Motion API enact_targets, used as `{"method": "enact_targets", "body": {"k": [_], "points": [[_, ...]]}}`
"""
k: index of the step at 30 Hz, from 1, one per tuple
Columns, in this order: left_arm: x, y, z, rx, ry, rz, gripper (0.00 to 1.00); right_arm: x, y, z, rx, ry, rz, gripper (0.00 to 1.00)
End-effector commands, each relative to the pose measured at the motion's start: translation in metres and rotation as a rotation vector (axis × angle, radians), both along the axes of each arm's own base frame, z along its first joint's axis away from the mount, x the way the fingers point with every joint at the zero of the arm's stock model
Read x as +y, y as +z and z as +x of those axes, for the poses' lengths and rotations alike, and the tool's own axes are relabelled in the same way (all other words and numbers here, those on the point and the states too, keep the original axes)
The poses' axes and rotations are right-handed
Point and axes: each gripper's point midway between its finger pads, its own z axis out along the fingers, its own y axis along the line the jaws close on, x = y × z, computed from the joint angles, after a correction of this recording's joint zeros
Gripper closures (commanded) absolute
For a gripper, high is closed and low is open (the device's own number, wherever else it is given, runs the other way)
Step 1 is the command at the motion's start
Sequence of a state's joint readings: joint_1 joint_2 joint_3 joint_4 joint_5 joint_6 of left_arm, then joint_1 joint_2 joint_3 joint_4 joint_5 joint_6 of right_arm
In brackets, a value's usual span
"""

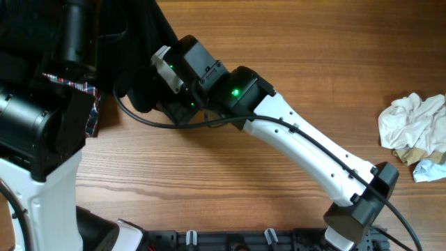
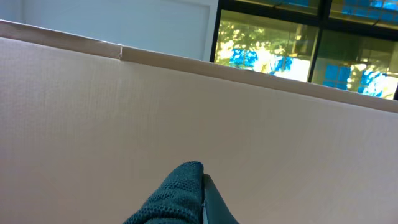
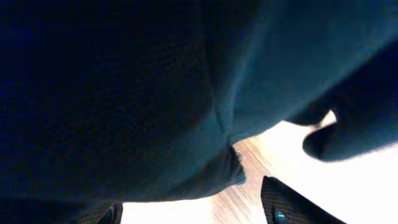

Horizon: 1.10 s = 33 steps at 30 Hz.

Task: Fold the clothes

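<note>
A dark teal knit garment (image 1: 143, 49) hangs lifted at the upper left of the overhead view. My left gripper (image 2: 200, 198) is shut on a fold of it (image 2: 177, 196), held high facing a cardboard wall. My right gripper (image 1: 166, 89) is at the garment's lower hanging edge. In the right wrist view its fingers (image 3: 193, 202) are spread open and the dark fabric (image 3: 124, 93) fills the space just above them, with the hem corner (image 3: 233, 168) between the fingers. I cannot tell whether they touch the cloth.
A plaid cloth (image 1: 89, 104) shows beside the left arm. A crumpled white garment (image 1: 411, 122) and a light blue one (image 1: 428, 171) lie at the right edge of the wooden table (image 1: 279, 42). A cardboard wall (image 2: 186, 106) stands behind.
</note>
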<state>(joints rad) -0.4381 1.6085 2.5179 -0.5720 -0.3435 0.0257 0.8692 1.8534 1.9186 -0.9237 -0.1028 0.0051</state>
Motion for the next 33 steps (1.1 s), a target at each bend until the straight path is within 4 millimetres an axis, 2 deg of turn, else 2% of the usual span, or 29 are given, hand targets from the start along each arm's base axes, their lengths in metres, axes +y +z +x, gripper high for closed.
{"method": "enact_targets", "body": {"k": [1, 9, 14, 19, 23, 28, 33], "points": [[0.011, 0.017, -0.018, -0.052, 0.017, -0.004, 0.96, 0.001, -0.004, 0.001, -0.068, 0.073, -0.046, 0.25], [0.011, 0.016, -0.018, -0.051, 0.017, -0.003, 0.96, -0.006, -0.005, 0.012, -0.067, 0.049, -0.044, 0.24], [0.011, 0.017, -0.018, -0.051, 0.017, -0.004, 0.96, 0.006, -0.004, -0.003, -0.003, 0.126, 0.016, 0.27], [0.011, 0.017, -0.018, -0.052, 0.017, -0.004, 0.96, 0.008, -0.014, -0.003, 0.035, 0.108, 0.01, 0.34], [0.011, 0.017, -0.018, -0.051, 0.017, -0.003, 0.96, 0.01, -0.018, -0.001, 0.038, 0.108, 0.007, 0.5], [0.011, 0.017, -0.018, -0.051, 0.017, -0.004, 0.96, 0.018, -0.012, -0.003, 0.045, 0.122, 0.053, 0.5], [0.011, 0.017, -0.018, -0.051, 0.017, -0.004, 0.96, 0.025, -0.006, -0.004, 0.047, 0.138, 0.095, 0.44]]}}
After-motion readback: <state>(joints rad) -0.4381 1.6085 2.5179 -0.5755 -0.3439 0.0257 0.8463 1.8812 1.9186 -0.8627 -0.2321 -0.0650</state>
